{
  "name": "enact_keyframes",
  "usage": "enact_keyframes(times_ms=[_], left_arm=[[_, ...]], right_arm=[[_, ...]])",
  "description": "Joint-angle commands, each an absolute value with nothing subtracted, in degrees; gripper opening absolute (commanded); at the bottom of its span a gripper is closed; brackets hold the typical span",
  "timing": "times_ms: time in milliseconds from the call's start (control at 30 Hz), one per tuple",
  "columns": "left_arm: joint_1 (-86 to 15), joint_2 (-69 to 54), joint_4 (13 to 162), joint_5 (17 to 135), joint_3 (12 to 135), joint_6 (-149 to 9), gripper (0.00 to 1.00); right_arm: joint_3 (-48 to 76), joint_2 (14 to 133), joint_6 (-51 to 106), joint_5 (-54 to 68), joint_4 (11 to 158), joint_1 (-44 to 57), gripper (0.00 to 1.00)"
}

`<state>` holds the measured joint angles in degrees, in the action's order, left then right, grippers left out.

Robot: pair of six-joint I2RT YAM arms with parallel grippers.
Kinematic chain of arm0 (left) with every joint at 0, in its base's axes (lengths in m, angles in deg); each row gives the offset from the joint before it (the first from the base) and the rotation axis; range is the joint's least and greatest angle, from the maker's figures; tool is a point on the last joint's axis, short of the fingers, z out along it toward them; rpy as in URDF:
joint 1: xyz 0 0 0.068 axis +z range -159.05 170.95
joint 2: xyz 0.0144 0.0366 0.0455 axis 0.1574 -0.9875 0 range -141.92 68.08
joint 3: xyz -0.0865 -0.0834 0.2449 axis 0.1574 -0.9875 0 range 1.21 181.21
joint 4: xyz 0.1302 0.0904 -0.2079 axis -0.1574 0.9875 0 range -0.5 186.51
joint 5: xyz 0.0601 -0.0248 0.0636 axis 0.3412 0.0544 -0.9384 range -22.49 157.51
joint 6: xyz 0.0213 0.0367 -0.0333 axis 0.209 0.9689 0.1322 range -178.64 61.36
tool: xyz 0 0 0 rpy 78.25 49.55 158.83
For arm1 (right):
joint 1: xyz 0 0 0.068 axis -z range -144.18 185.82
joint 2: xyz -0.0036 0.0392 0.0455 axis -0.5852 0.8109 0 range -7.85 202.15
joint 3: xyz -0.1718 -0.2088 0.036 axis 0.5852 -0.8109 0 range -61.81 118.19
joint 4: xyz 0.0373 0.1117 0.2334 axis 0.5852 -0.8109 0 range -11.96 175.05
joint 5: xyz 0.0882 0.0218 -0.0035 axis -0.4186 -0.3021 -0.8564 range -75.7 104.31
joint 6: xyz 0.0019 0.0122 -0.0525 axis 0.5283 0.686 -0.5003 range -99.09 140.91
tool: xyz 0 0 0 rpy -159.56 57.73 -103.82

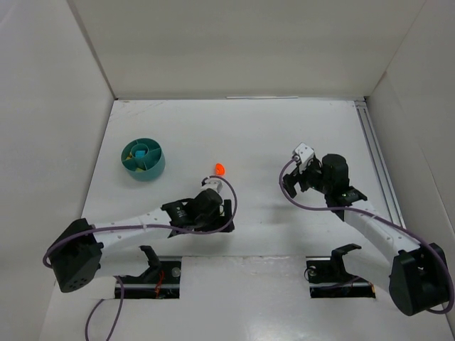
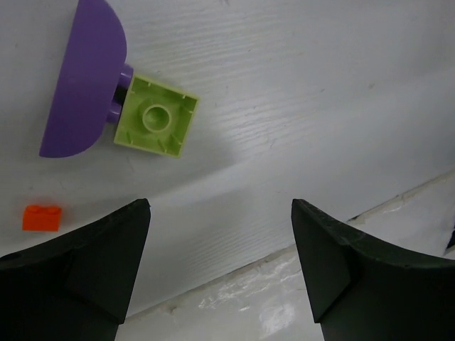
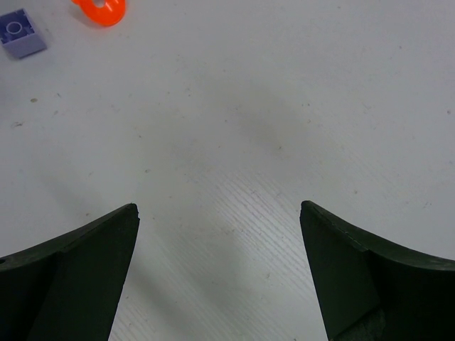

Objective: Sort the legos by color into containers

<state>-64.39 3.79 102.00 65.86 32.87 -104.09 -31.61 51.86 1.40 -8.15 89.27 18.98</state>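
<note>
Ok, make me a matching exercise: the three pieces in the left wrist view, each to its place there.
Pieces: 1 purple half-round piece; 2 lime green brick; 3 orange brick.
Places: A left edge, lowest of the three; B top left corner; C directly right of the purple piece.
Pairs: 1-B; 2-C; 3-A.

No text, label, brand, number or sign can be read in any of the views.
</note>
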Motion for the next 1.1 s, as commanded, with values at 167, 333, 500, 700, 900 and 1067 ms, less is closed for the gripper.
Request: enact_keyframes(times_ms=[167, 333, 500, 700, 900, 1067], left_arm=[[-66.79, -4.15, 109.53, 57.86, 37.76, -109.09, 0.77], [-66.8, -9.69, 110.77, 54.42, 40.66, -109.09, 0.76], [-66.8, -12.07, 110.77, 53.8, 42.16, -107.94, 0.7], [-67.33, -12.6, 113.85, 48.19, 44.0, -110.84, 0.66], [-67.33, -15.05, 115.78, 43.78, 45.77, -111.55, 0.66], [-68.38, -16.99, 113.33, 42.73, 47.0, -110.23, 0.65]], right_arm=[[-31.31, 51.83, 1.31, -9.6, 91.2, 20.17, 0.99], [-31.84, 51.83, 0.78, -10.13, 91.2, 21.22, 0.99], [-31.84, 51.83, 0.78, -10.13, 91.2, 21.76, 0.99], [-32.36, 51.3, 0.78, -10.66, 91.2, 22.28, 0.99], [-32.36, 51.83, 0.78, -10.66, 91.2, 22.28, 0.99], [-32.36, 51.83, 0.78, -10.66, 91.2, 22.28, 0.99]])
